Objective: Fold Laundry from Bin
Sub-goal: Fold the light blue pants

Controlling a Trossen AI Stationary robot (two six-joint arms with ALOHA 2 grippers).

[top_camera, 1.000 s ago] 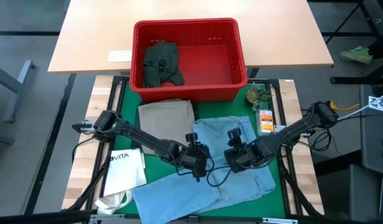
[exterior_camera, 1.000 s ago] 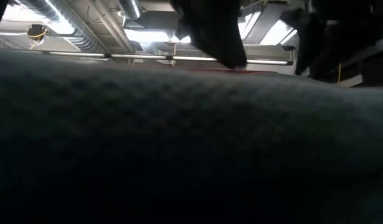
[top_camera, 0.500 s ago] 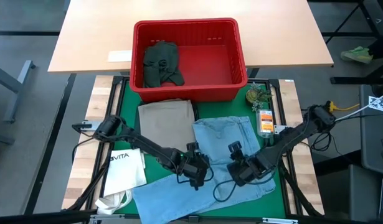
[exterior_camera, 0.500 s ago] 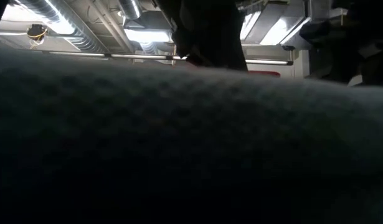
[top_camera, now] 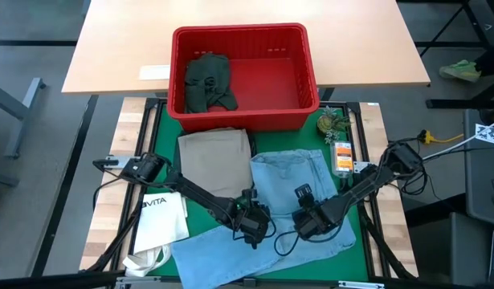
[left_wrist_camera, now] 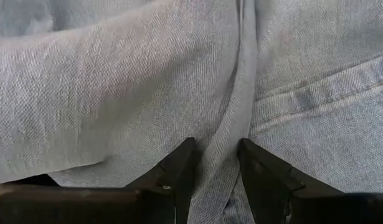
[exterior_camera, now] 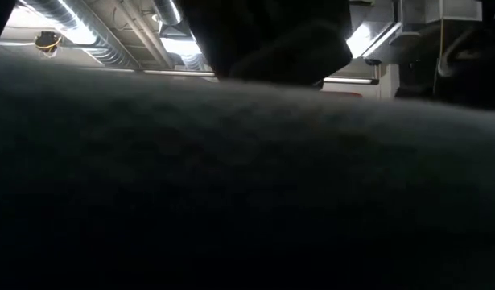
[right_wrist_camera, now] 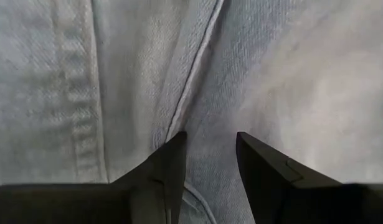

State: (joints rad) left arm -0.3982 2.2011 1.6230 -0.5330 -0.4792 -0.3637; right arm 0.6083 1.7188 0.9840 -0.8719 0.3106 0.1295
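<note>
The light blue jeans lie spread on the green mat, one leg reaching to the near left. My left gripper and my right gripper stand side by side on the jeans' middle, each shut on a ridge of denim. The red bin stands at the far edge with a dark green piece lying inside on its left. Folded khaki trousers lie flat just in front of the bin. In the low view, dark cloth fills nearly everything. My left gripper pinches a raised fold of the jeans between its two fingers, coming from above and slanting down. The fold runs along the fingers. The cloth around it lies on the mat. My right gripper pinches a seamed ridge of denim between its two fingers, pointing steeply down. The ridge runs along the fingers, and the cloth beside it rests on the mat.
A white tote bag lies at the near left of the mat. A small green object and an orange card sit at the right edge. A wooden tabletop lies around and behind the bin.
Both grippers have sunk and gone toward the table's near edge, keeping hold of the jeans' middle. The denim between them has come down onto the mat. The part of the jeans nearest the bin has stayed in place.
</note>
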